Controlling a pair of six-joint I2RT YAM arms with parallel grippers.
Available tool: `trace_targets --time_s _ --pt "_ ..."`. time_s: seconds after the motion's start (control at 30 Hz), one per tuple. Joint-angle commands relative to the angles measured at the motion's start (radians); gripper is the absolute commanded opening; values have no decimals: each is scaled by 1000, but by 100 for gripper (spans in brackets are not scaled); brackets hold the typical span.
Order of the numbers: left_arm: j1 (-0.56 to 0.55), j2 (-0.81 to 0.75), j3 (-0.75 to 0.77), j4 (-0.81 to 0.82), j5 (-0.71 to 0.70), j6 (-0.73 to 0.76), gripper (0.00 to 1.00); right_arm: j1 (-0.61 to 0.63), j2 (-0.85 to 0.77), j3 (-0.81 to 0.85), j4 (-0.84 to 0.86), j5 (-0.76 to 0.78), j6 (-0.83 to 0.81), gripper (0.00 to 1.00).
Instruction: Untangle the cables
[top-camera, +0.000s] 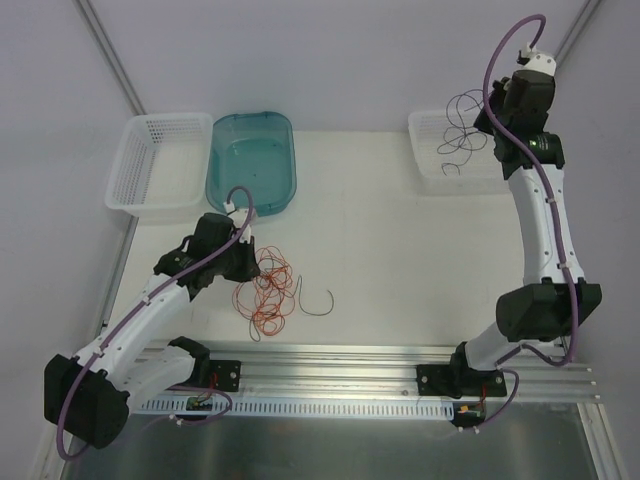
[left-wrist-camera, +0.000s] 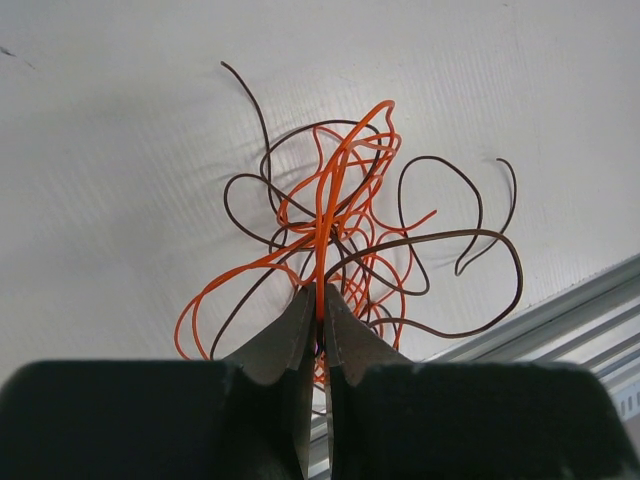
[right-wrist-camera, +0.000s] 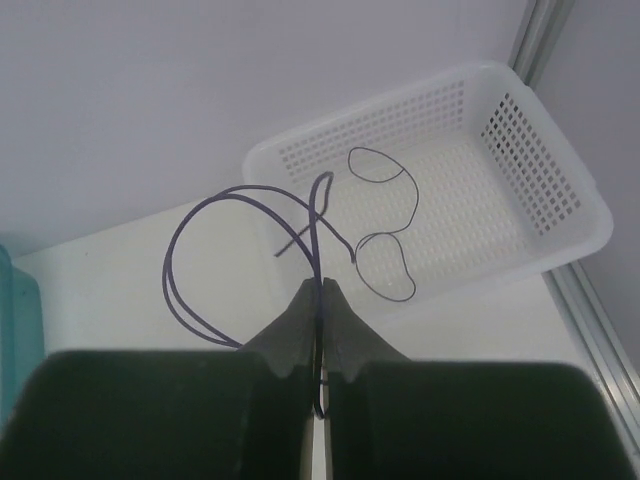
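The worktop is a plain matte white board, closed in by pale grey walls on the far and side edges. An aluminium rail runs along its near edge. In the far-left corner stands a white perforated basket, with a translucent teal tub just beside it. A second white perforated basket sits in the far-right corner.

From above, the fingertips of both arms are hidden by their own wrists. The thin strands blur together where they cross, so individual cables in the heap cannot be counted. In the right wrist view the teal tub is cut off at the left border.

The tangle lies close to the near edge, left of the middle. It is a loose heap of hair-thin orange cable and dark brown-black cable, looped through one another. One dark curved strand lies just beside it on the right. The left end effector is clenched on several orange and dark strands that rise out of the heap.

The right end effector is pinched on a purple cable, held above the far-right corner with a wide loop swinging out to the left. Dark loops show against the basket's floor. Whether they belong to the same strand cannot be told.
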Motion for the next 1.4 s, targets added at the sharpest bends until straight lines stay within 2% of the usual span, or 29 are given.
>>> trace_targets --time_s 0.0,0.13,0.23,0.43,0.53,0.57,0.63,0.67,0.73,0.77,0.83,1.03,1.1,1.2,1.37 --pt "-3 27 0 14 -9 24 4 -29 86 14 184 20 -53 1" --pt "-2 56 3 14 -4 29 4 -57 199 17 342 6 -83 1" --pt "-3 76 11 14 2 38 4 -78 320 82 425 -11 -100 1" --pt "1 123 23 14 -26 44 4 -110 610 306 425 -42 -119 1" --pt "10 139 32 14 -38 43 3 -115 719 386 411 -39 -130 22" --pt "15 143 35 14 -36 41 3 -118 738 402 405 -37 -131 36" --pt "24 153 42 14 -29 41 3 -120 761 405 405 -42 -130 54" --pt "27 154 42 14 -20 40 3 -121 761 402 405 -45 -131 71" --pt "32 153 40 14 -15 37 3 -121 730 376 410 -42 -133 83" --pt "32 150 39 14 -10 37 3 -121 715 335 423 -39 -136 92" --pt "32 143 39 14 -3 35 3 -121 680 302 425 -45 -140 98" --pt "32 97 31 12 5 26 3 -103 480 143 394 -109 -133 99" --pt "33 81 29 14 10 27 3 -74 383 53 385 -172 -131 100" --pt "33 54 28 14 16 23 3 -3 237 -96 362 -227 -128 100" --pt "35 7 17 14 0 12 2 150 52 -320 344 -364 -10 99"
